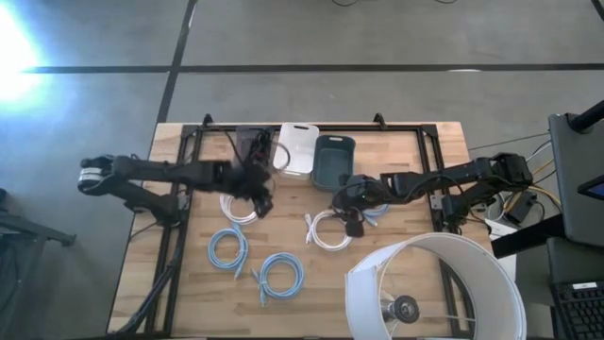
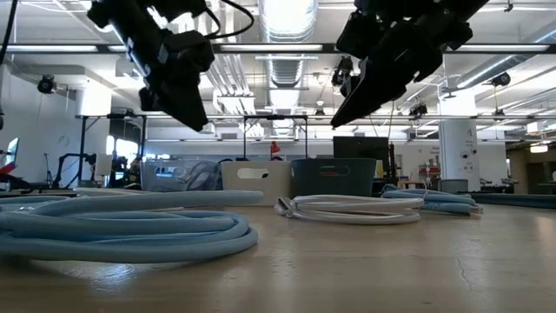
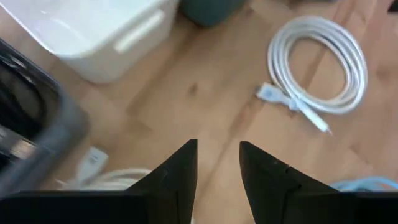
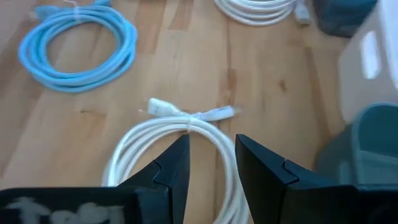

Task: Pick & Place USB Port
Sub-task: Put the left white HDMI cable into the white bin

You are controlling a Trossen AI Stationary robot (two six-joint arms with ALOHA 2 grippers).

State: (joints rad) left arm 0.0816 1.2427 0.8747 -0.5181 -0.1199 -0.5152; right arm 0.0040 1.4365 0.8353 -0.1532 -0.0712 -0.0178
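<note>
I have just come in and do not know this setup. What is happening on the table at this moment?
Two robot arms hover above a wooden table with coiled cables and three bins at the back. The left gripper hangs over a white cable coil near the dark bin, fingers apart and empty. The right gripper is above another white cable coil, also open and holding nothing. Two blue coils lie toward the front. The white bin and teal bin stand side by side.

Both dark arms reach inward above the table; the left gripper (image 3: pixel 217 168) and right gripper (image 4: pixel 211 162) hang empty, fingers slightly parted
</note>
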